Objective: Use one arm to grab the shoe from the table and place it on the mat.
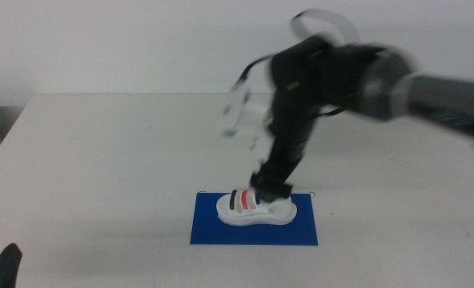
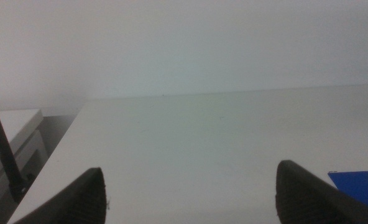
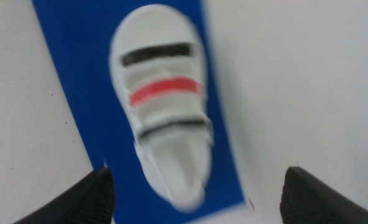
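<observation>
Nearest the middle camera, at the bottom left corner of its picture, the left gripper [image 1: 6,266] waits fairly high over the table [image 1: 101,160]; its wrist view shows both jaws spread wide apart with nothing between them, only bare white tabletop and a corner of the mat [image 2: 358,185] off to one side. Moving rightward, the mat [image 1: 253,230] lies flat near the front middle of the table, a thin deep-blue rectangle, and the shoe [image 1: 255,209] sits on it, sole down, well within its edges. Directly above the shoe's heel end hangs the right gripper [image 1: 271,189], its arm [image 1: 365,80] reaching in from the right and blurred with motion. In the right wrist view the jaws stand wide open on either side of the shoe [image 3: 162,118], touching nothing, so the shoe is released and rests on the mat [image 3: 78,74]. The shoe looks small and light, probably soft in its striped straps and stiffer along the sole; I judge the sides of the sole near the heel the firmest place to pinch, while the straps would likely give. The tabletop is plain, white and smooth, with a pale wall behind it.
</observation>
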